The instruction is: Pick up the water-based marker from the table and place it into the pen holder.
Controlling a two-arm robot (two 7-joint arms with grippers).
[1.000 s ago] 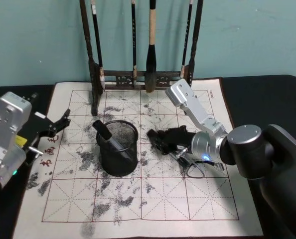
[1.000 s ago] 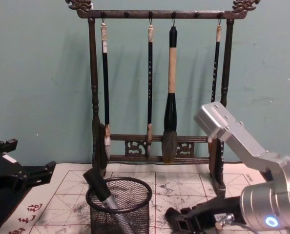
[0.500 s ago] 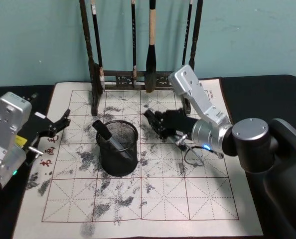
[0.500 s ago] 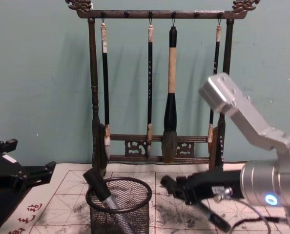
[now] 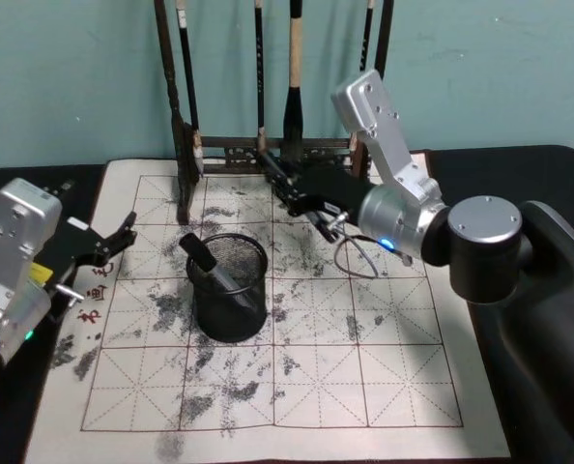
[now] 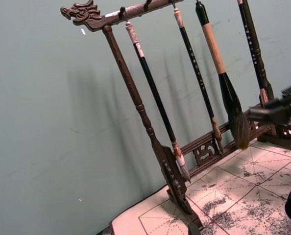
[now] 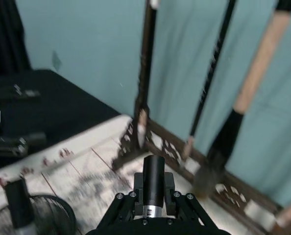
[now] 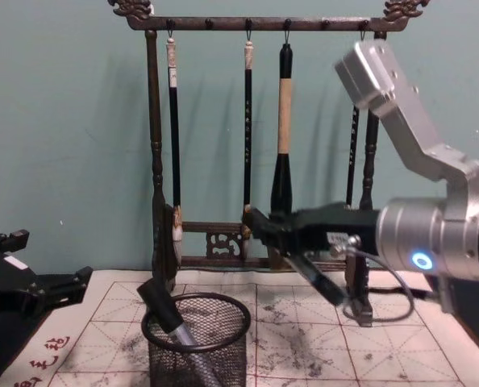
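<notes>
My right gripper [image 5: 285, 186] hangs in the air over the back of the white mat, just in front of the brush rack, shut on a dark water-based marker [image 5: 324, 223]. In the chest view the marker [image 8: 316, 282] slants down to the right out of the right gripper [image 8: 260, 226]. The wrist view shows the marker's round end [image 7: 154, 171] standing between the shut jaws. The black mesh pen holder [image 5: 229, 286] stands on the mat, left of and nearer than the gripper, with another dark pen [image 5: 206, 257] leaning inside. My left gripper [image 5: 108, 242] rests open at the mat's left edge.
The tall dark wooden brush rack [image 8: 154, 161] stands at the back of the mat with several brushes hanging, close behind my right gripper. The ink-stained mat [image 5: 297, 387] lies on the black table [image 5: 519, 174], with red characters [image 5: 92, 300] at its left edge.
My right gripper has risen off the mat with the marker and moved back and left toward the rack. The left arm and pen holder have not moved.
</notes>
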